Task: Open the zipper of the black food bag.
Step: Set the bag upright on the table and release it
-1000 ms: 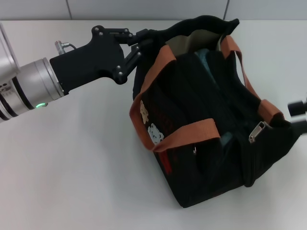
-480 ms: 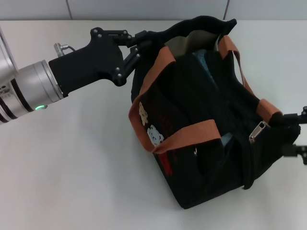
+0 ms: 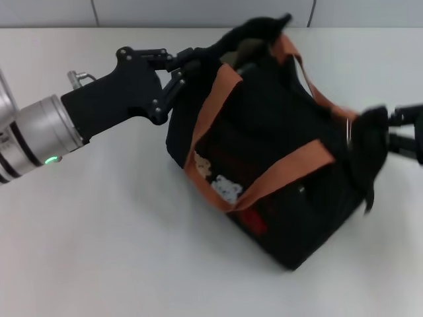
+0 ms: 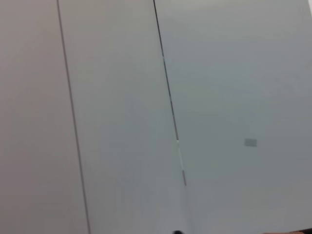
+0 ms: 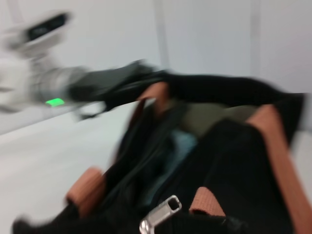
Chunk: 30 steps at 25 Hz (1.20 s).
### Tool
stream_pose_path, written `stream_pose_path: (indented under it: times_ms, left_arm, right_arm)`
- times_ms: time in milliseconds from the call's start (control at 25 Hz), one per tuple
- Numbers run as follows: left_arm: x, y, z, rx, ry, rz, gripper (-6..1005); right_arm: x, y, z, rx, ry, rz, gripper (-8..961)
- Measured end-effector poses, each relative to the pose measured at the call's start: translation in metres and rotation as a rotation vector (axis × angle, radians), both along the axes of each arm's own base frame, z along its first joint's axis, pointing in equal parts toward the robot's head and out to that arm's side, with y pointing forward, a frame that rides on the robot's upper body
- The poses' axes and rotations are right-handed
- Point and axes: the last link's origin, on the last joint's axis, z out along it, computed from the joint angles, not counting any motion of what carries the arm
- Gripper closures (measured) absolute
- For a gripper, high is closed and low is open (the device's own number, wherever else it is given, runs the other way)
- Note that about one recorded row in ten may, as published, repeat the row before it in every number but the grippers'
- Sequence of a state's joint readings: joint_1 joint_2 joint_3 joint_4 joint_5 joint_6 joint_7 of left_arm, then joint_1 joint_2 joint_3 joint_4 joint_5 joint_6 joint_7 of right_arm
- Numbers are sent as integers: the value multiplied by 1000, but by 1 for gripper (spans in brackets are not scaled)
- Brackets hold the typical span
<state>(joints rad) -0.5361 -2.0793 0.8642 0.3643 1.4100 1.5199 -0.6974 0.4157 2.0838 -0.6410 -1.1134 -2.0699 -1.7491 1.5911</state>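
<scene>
The black food bag [image 3: 264,152] stands tilted on the white table, stretched between both grippers. My left gripper [image 3: 182,63] is shut on the rim at the bag's far left end. At the right edge of the head view, my right gripper [image 3: 396,129] pinches the bunched fabric at the bag's right end. The zipper's greyish metal pull [image 5: 160,213] lies close to that end in the right wrist view, a thin grey sliver [image 3: 348,134] from the head. The bag's mouth [image 5: 180,146] gapes, showing olive lining and something bluish inside. The left wrist view shows only wall panels.
Two orange-brown handle straps [image 3: 277,175] [image 3: 310,86] run over the bag. The white table [image 3: 99,251] spreads out to the left of and in front of the bag. A grey panelled wall [image 3: 198,10] stands behind it. My left arm [image 5: 58,83] shows beyond the bag.
My right gripper has sunk lower and pulled the bag's right end down and farther away. The bag has turned and tilted. My left gripper drifted slightly left, still holding the rim.
</scene>
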Motion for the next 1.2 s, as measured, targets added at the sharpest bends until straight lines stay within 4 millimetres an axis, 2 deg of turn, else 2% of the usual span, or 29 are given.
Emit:
stream_pose_path:
  times_ms: [80,120,160,200,280,360,400,520,720,840,960,1040,1120,1200]
  left_arm:
    - [-5,-4,0,18,-5,12,899]
    - [-8,-8,0,18,-8,14,899]
    - [-10,-11,0,14,-13,14,899]
    - [-12,-16,-1,6,-21,14,899]
    - [-14,-22,-1,-5,-32,8,900]
    - [-19,-52,-2,-48,-80,-53,901]
    - [-19,-52,-2,-48,-80,-53,901]
    - [-23,-74,-2,-56,-111,-94,901]
    - [-30,-83,0,-49,-122,-75,901]
    - [-33,-79,-2,-47,-106,-45,900]
    - [-35,-74,0,-22,-112,-11,900]
    - [-35,-73,2,-11,-118,-8,900]
    - [-35,-72,6,5,-131,-10,900]
    - [-35,-72,14,38,-154,-17,845]
  right_arm:
    - [-3,14,0,48,9,-23,708]
    - [-5,23,0,73,14,-35,715]
    - [-10,42,-1,126,13,-59,723]
    - [-10,42,-1,126,13,-59,730]
    - [-17,60,-7,150,7,-67,745]
    - [-25,75,-13,165,0,-69,760]
    - [-29,82,-16,170,-5,-68,767]
    - [-40,95,-27,147,-15,-50,789]
    - [-49,98,-35,124,-18,-28,804]
    - [-44,94,-36,131,-6,-36,812]
    - [-38,85,-27,182,51,-36,821]
    - [-35,79,-18,221,104,-34,615]
    - [-31,70,-10,257,174,-30,577]
    - [-26,60,-2,291,237,-20,539]
